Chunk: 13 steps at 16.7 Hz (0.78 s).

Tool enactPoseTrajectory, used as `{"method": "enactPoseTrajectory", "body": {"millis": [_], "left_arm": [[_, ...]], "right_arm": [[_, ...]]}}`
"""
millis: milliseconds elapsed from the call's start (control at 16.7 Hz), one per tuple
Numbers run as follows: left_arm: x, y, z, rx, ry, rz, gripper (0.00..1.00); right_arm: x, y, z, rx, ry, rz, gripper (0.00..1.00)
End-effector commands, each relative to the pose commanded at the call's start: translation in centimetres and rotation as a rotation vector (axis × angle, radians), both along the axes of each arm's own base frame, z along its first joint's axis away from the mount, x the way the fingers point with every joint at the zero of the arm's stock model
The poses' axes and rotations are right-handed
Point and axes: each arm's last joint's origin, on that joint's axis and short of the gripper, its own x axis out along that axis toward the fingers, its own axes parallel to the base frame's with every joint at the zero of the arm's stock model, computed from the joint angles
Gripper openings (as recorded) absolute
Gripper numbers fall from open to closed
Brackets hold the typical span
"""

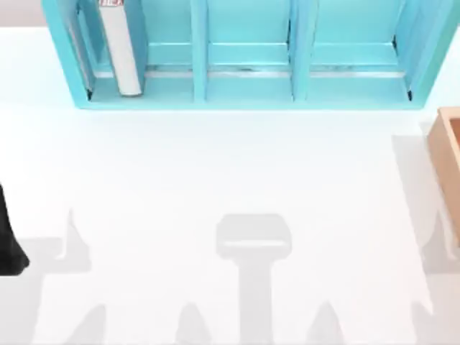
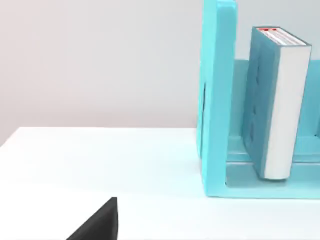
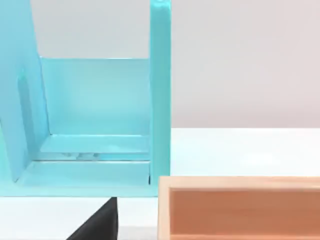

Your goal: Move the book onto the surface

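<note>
The book (image 1: 120,50) stands upright in the leftmost compartment of the turquoise shelf unit (image 1: 244,90), its whitish page edges facing the front. In the left wrist view the book (image 2: 280,100) shows its teal cover and a red mark at its upper end. The surface (image 1: 230,172), a broad white tabletop, spreads out in front of the shelf. My left arm (image 1: 11,244) sits at the table's left edge, well short of the book. A dark part of my left gripper (image 2: 100,225) shows low over the tabletop, holding nothing. A dark part of my right gripper (image 3: 100,225) hangs near the wooden box.
A tan wooden box (image 1: 449,158) lies at the table's right edge, in front of the shelf's right end; in the right wrist view the box (image 3: 240,207) is close by. The shelf's middle and right compartments hold nothing. Grey shadows fall across the front of the tabletop.
</note>
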Motion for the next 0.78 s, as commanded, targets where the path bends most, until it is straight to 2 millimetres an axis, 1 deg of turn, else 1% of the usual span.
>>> {"method": "enactPoseTrajectory", "body": {"millis": [120, 240, 360, 480, 660, 780], "left_arm": [[0.0, 0.0, 0.0, 0.000, 0.000, 0.000, 1.00], [0.1, -0.1, 0.6, -0.001, -0.013, -0.005, 1.00], [0.4, -0.2, 1.8, -0.002, -0.035, -0.013, 1.00], [1.1, -0.4, 3.4, -0.003, -0.051, -0.019, 1.00], [3.4, -0.9, 5.6, -0.005, -0.056, -0.024, 1.00], [5.9, -1.5, 6.7, -0.005, -0.044, -0.024, 1.00]], "right_arm": [[0.0, 0.0, 0.0, 0.000, 0.000, 0.000, 1.00], [0.0, 0.0, 0.0, 0.000, 0.000, 0.000, 1.00], [0.0, 0.0, 0.0, 0.000, 0.000, 0.000, 1.00], [0.0, 0.0, 0.0, 0.000, 0.000, 0.000, 1.00], [0.0, 0.0, 0.0, 0.000, 0.000, 0.000, 1.00], [0.0, 0.0, 0.0, 0.000, 0.000, 0.000, 1.00]]}}
